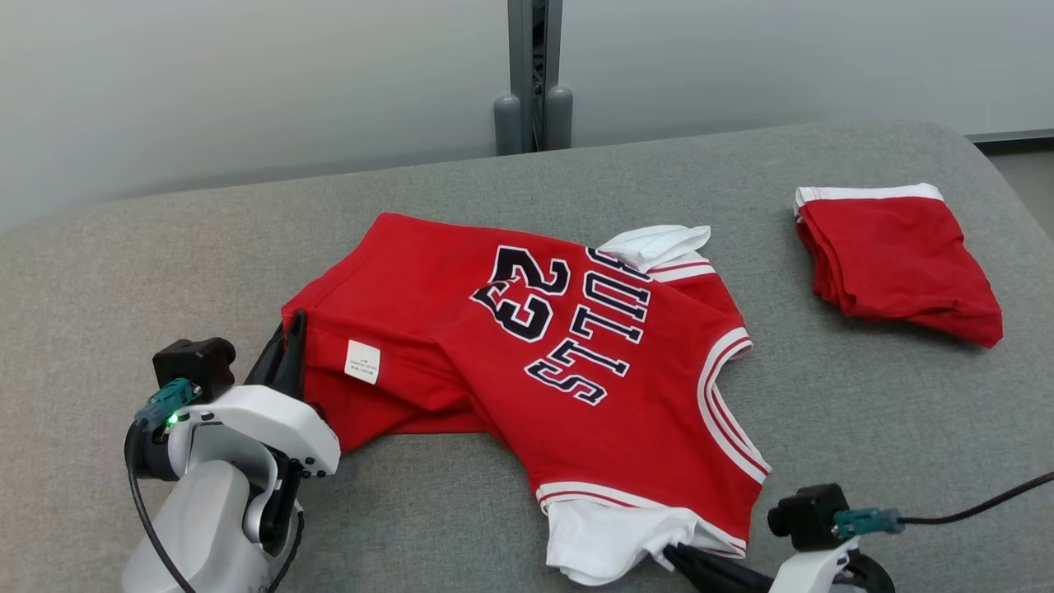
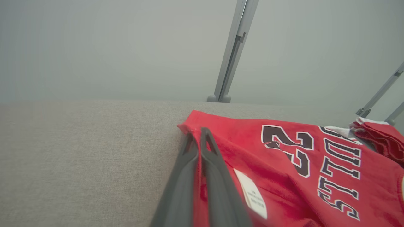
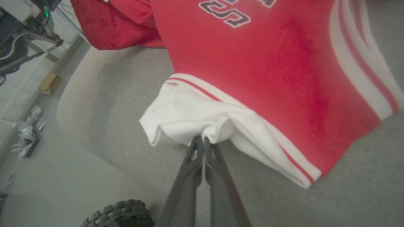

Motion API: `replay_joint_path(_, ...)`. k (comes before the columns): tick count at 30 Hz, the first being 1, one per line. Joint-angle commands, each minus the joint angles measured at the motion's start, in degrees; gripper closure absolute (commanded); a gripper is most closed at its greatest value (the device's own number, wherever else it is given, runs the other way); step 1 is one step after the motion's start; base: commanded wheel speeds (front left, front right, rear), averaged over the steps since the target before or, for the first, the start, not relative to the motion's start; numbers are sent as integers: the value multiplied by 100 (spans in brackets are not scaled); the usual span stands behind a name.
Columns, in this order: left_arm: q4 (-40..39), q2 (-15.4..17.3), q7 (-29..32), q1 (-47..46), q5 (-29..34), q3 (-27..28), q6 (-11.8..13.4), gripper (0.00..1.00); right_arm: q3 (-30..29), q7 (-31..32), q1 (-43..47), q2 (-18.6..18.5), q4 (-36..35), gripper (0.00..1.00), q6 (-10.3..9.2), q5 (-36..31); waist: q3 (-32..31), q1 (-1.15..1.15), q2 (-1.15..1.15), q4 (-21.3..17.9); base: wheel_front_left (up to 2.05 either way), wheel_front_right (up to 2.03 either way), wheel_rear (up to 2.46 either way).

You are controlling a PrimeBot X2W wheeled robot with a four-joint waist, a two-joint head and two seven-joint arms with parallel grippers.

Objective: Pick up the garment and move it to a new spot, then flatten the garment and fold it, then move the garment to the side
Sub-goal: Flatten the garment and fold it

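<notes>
The garment (image 1: 527,346) is a red jersey with white sleeves and dark "BULLS 23" lettering, lying partly rumpled on the grey cushioned surface (image 1: 865,395). My left gripper (image 1: 292,333) is shut on the garment's red hem at its left end; in the left wrist view the gripper (image 2: 197,134) pinches that hem, with the garment (image 2: 300,164) stretching away to the right. My right gripper (image 1: 669,553) is shut on the white sleeve at the garment's near edge. The right wrist view shows the gripper (image 3: 201,140) pinching the bunched white sleeve (image 3: 186,116).
A folded red piece with a white band (image 1: 893,259) lies at the back right of the surface. A grey post (image 1: 533,74) stands behind the surface against a pale wall. Beyond the surface's near edge, the right wrist view shows floor and a knobbly tyre (image 3: 120,214).
</notes>
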Motion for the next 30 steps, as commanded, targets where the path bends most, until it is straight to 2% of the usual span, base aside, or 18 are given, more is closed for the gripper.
replay_joint_path(1, 16, 58, -53, 44, -56, 38, 31, 100, -79, 42, -88, -144, -207, 100, 1, 138, -103, 0, 0, -25, 0, 0, 0)
replay_joint_path(9, 70, 128, -86, 117, -140, 90, 31, 100, -743, 234, -388, -635, -1260, 100, 2, 945, -380, 0, 0, -35, 0, 0, 0)
replay_joint_path(16, 24, 189, -30, 79, -156, 45, -13, 100, -1271, 298, -727, -774, -1658, 100, 2, 1484, -478, 0, 0, 12, 0, 0, 0)
replay_joint_path(24, -168, 322, 177, -71, -210, -48, -141, 100, -1864, 148, -1348, -598, -1335, 100, 2, 1867, -598, 0, 0, 108, 0, 0, 0)
replay_joint_path(30, -442, 454, 340, -296, -277, -29, -166, 100, -2043, 41, -1996, -377, -830, 100, 2, 1614, -685, 0, 0, 181, 0, 0, 0)
